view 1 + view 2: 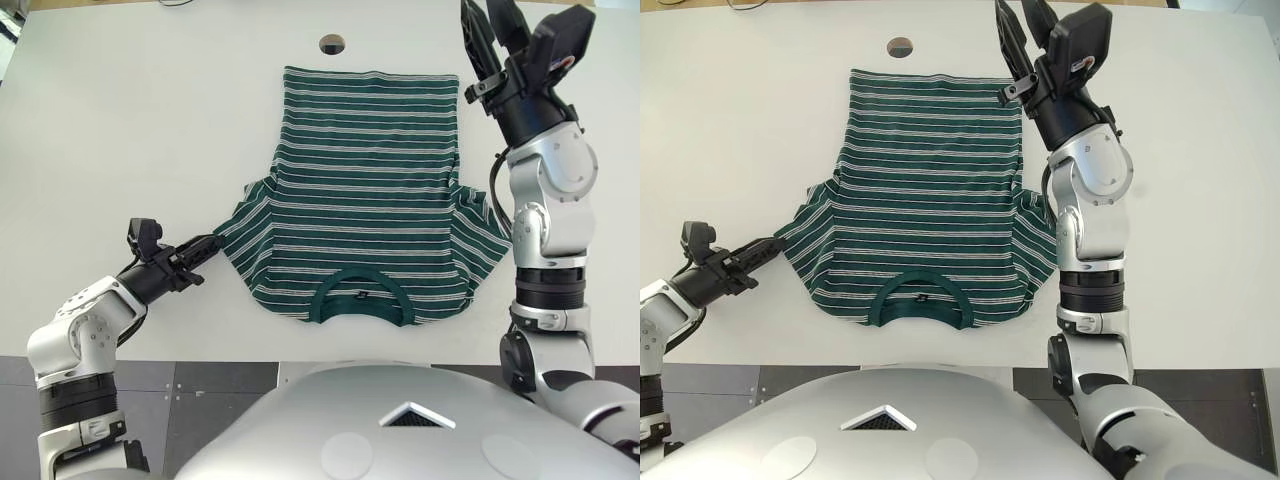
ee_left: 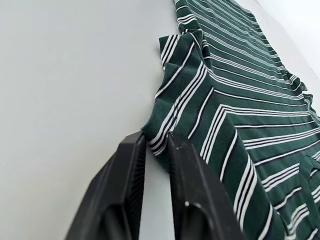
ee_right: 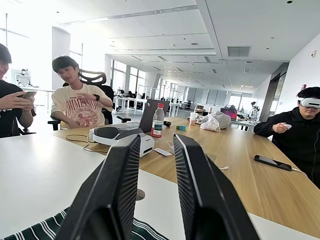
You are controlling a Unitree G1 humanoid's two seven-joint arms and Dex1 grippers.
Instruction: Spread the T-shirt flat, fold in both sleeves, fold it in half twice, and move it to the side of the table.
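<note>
A dark green T-shirt with white stripes (image 1: 365, 190) lies on the white table (image 1: 120, 120), collar toward me and hem at the far side. Both sleeves stick out diagonally from the body. My left gripper (image 1: 208, 247) is low on the table at the shirt's left sleeve, and the left wrist view shows its fingers (image 2: 125, 170) shut on the sleeve's edge (image 2: 159, 141). Raised above the shirt's far right corner, my right gripper (image 1: 495, 25) is open with nothing between its fingers (image 3: 120, 180).
A round cable hole (image 1: 332, 44) sits in the table just beyond the shirt's hem. Bare table surface stretches to the left and right of the shirt. The table's front edge (image 1: 200, 358) runs close below the collar.
</note>
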